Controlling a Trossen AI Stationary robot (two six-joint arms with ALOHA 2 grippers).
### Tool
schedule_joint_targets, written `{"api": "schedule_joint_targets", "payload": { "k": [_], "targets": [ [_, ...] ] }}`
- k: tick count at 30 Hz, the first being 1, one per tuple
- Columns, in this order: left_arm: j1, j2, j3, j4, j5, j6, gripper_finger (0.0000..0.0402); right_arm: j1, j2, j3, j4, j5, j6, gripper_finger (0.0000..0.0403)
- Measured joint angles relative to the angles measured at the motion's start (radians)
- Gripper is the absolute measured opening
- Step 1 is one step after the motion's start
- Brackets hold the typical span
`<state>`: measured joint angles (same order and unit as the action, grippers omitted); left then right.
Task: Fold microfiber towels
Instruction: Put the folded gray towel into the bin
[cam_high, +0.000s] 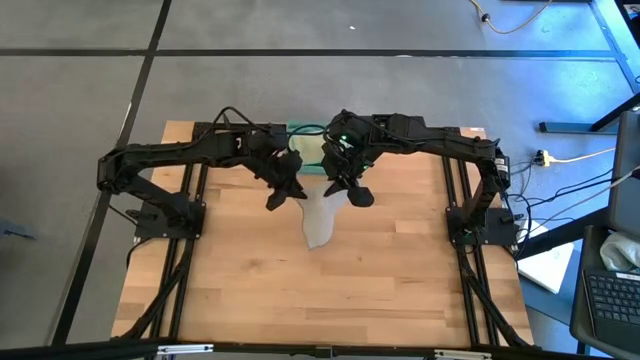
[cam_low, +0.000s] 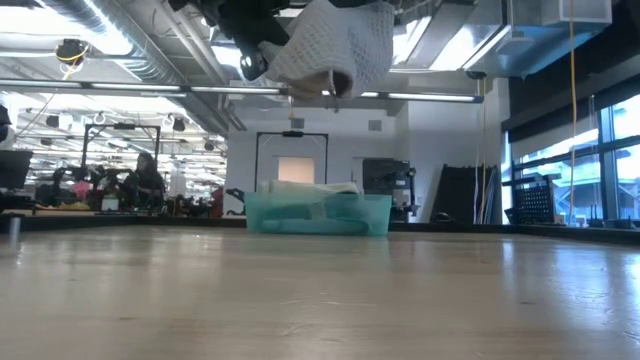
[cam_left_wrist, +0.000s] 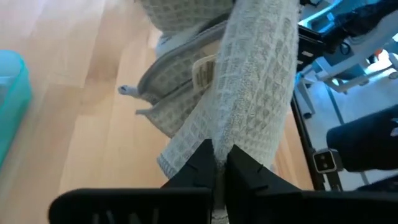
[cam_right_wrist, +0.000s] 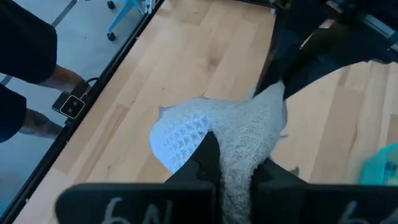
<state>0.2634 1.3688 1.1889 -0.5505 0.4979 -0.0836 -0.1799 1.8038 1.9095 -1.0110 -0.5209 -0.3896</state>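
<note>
Overhead, waffle-weave grey towel (cam_high: 320, 218) pinched between both end effectors, drooping.

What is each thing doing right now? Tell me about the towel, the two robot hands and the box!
Light grey waffle-weave microfiber towel: lifted off the table, hanging between both grippers.
Left gripper: shut on the towel.
Right gripper: shut on the towel.
Rigid teal plastic bin: standing on the wooden table, cloths inside.

Bare tabletop (cam_high: 300, 300) fills the frame's lower half — only the teal bin (cam_high: 308, 150) and hanging grey towel (cam_high: 320, 220) crowd upper centre.
</note>
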Motion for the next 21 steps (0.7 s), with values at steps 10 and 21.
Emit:
{"api": "schedule_joint_targets", "payload": {
  "k": [10, 21],
  "targets": [
    [0.0, -0.01, 0.0, -0.006, -0.009, -0.041, 0.0001, -0.013, 0.0, 0.0, -0.038, 0.088, 0.053, 0.0089],
    [0.009, -0.068, 0.097, -0.101, -0.092, -0.045, 0.0, -0.034, 0.0, -0.056, -0.129, 0.154, 0.043, 0.0154]
  ]
}}
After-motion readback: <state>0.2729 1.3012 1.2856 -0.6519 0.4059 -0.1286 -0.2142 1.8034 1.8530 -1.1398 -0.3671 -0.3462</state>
